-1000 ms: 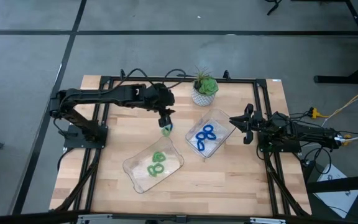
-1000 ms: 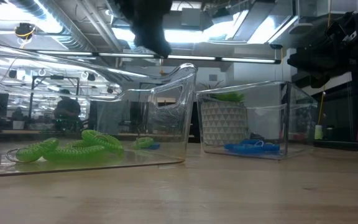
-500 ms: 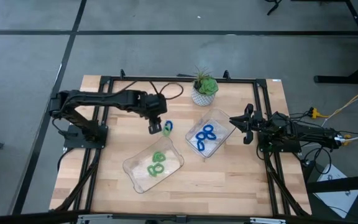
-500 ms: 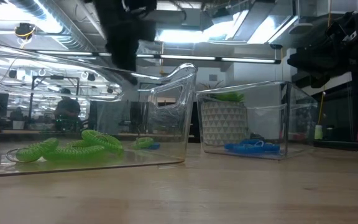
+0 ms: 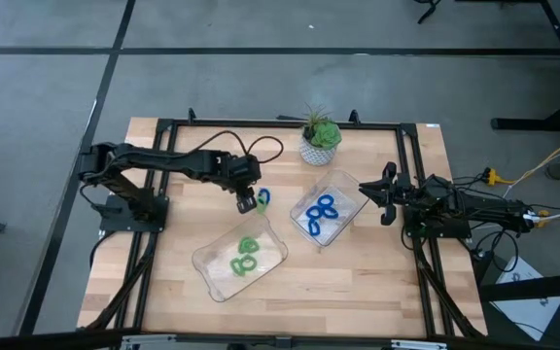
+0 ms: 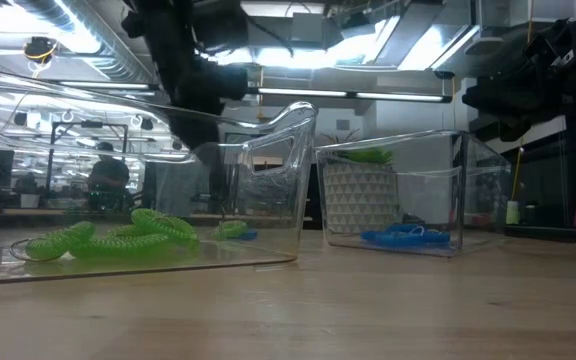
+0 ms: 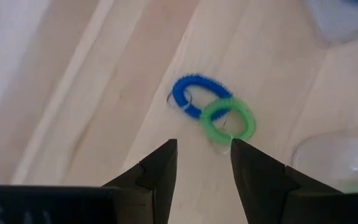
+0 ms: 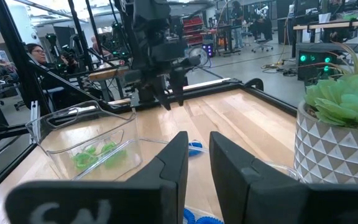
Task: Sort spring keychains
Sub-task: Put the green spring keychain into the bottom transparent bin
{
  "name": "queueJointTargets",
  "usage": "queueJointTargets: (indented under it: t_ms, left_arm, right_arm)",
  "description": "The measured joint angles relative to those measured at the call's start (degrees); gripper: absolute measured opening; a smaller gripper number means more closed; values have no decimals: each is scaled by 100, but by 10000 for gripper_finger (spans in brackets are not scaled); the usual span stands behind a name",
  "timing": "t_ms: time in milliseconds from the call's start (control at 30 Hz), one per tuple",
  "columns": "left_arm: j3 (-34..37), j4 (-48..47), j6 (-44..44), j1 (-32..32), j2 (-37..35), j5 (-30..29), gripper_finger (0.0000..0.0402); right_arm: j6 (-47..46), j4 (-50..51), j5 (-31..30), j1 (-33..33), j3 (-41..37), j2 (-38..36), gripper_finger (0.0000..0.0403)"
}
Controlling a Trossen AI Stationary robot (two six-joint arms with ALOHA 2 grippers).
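Two loose spring keychains, a blue one and a green one, lie touching on the bare wood between the trays, and show as a pair from above. My left gripper hovers open just left of them and touches nothing. A clear tray holds green keychains. A second clear tray holds blue ones. My right gripper waits open at the table's right side.
A green potted plant stands near the far edge, just beyond the tray of blue keychains. A black frame runs around the table. Bare wood lies along the near edge and left of the green tray.
My left gripper has drawn back from above the loose keychain pair toward the table's left edge, then settled close beside the pair. The pair has stayed where it was. My right arm has kept still.
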State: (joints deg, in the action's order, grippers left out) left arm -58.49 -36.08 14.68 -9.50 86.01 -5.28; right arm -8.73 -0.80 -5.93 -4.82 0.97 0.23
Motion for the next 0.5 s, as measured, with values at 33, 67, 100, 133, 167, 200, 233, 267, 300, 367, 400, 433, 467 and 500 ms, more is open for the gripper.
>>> queueJointTargets:
  t_ms: [33, 67, 100, 133, 167, 200, 233, 267, 300, 367, 400, 433, 467, 500]
  left_arm:
    - [15, -16, 98, 0, 47, -2, 145]
    - [17, 8, 196, 9, 105, 2, 145]
    - [15, 31, 320, 15, 171, 19, 145]
    - [15, 28, 433, 20, 250, 33, 145]
    - [15, 29, 541, 29, 330, 35, 145]
    - [15, 35, 642, 45, 400, 35, 145]
    - [15, 63, 712, 47, 475, 36, 145]
    - [15, 116, 764, 48, 551, 46, 145]
    - [15, 154, 817, 47, 624, 86, 146]
    - [15, 265, 870, 46, 759, 223, 147]
    - [15, 319, 871, 46, 819, 319, 147]
    - [15, 356, 872, 46, 884, 374, 147]
    - [15, 405, 875, 46, 954, 378, 148]
    - [15, 442, 876, 46, 1021, 388, 148]
  right_arm:
    - [0, 0, 0, 0, -2, 0, 67]
    - [0, -2, 0, -1, -2, 1, 67]
    - [0, 0, 0, 0, -2, 0, 67]
    - [0, 0, 0, 0, -2, 0, 67]
    - [0, 0, 0, 0, -2, 2, 67]
    - [0, 0, 0, -1, -1, 2, 67]
    - [0, 0, 1, -1, -2, 1, 67]
    - [0, 0, 0, -2, -2, 1, 67]
    - [0, 0, 0, -1, -2, 1, 67]
    - [0, 0, 0, 0, -2, 0, 67]
    - [0, 0, 0, 0, -2, 2, 67]
    - [0, 0, 0, 0, 0, 0, 67]
    - [0, -1, 0, 0, -2, 2, 67]
    - [0, 0, 0, 0, -2, 2, 67]
